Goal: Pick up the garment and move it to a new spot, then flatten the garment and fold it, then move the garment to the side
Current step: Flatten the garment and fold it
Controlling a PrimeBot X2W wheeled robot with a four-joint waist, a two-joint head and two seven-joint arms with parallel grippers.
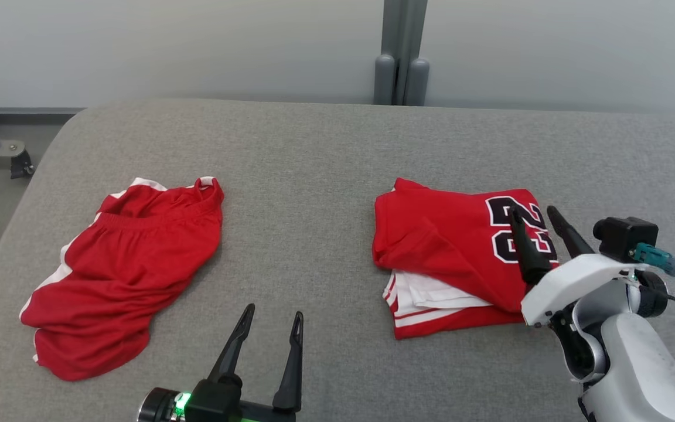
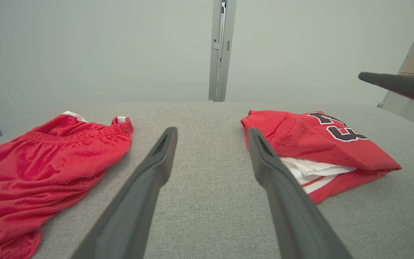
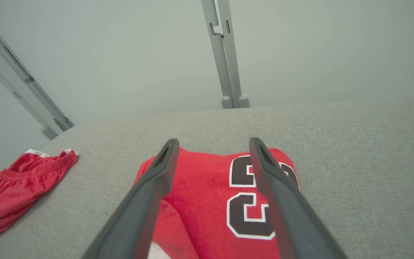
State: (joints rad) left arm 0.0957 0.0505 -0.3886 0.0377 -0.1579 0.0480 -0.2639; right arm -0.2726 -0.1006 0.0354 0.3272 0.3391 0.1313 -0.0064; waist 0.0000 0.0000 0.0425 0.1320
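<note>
A folded red jersey [image 1: 454,246] with a black "23" and white trim lies right of centre on the grey padded table [image 1: 314,152]; it also shows as the jersey [image 2: 314,144] and the jersey [image 3: 210,201]. My right gripper [image 1: 534,214] hovers over its right part, open and holding nothing, as does the right gripper [image 3: 212,144]. Rumpled red shorts [image 1: 120,269] with white side stripes lie at the left, seen too as the shorts [image 2: 41,162] and the shorts [image 3: 16,183]. My left gripper [image 1: 273,313] is open near the front edge between the two garments; the left gripper [image 2: 210,131] points across bare table.
A grey post [image 1: 402,53] stands behind the table's far edge against a pale wall. The table's rounded left corner [image 1: 56,135] drops to the floor. Bare cloth lies between the garments and along the back. My other arm's finger [image 2: 394,84] crosses the upper right.
</note>
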